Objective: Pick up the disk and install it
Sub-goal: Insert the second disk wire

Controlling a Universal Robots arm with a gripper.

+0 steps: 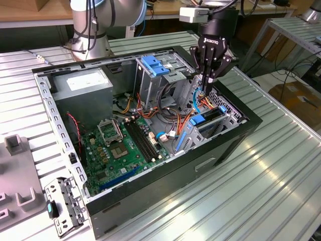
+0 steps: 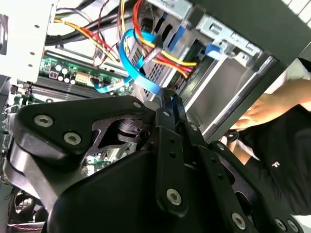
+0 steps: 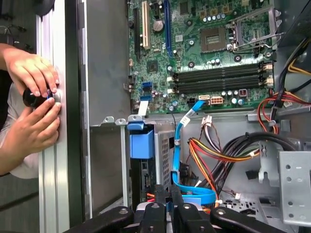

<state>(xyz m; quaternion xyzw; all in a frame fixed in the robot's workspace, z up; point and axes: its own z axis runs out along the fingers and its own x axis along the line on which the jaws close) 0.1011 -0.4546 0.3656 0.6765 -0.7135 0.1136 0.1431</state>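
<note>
Inside case | disk (image 1: 206, 122) on edge in bay | gripper (image 1: 209, 80) fingers closed, likely on a cable

A ribbed metal table (image 1: 281, 165) carries the open computer case (image 1: 165, 175) and a grey fixture (image 1: 20, 186).

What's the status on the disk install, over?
Gripper jaws shut, likely on a cable, low inside the case. Disk sits in its bay. Cables crowd the jaws; a person's hands rest at the case edge.

Bright even light, glare streaks on the ribbed table (image 1: 281, 165)
</note>
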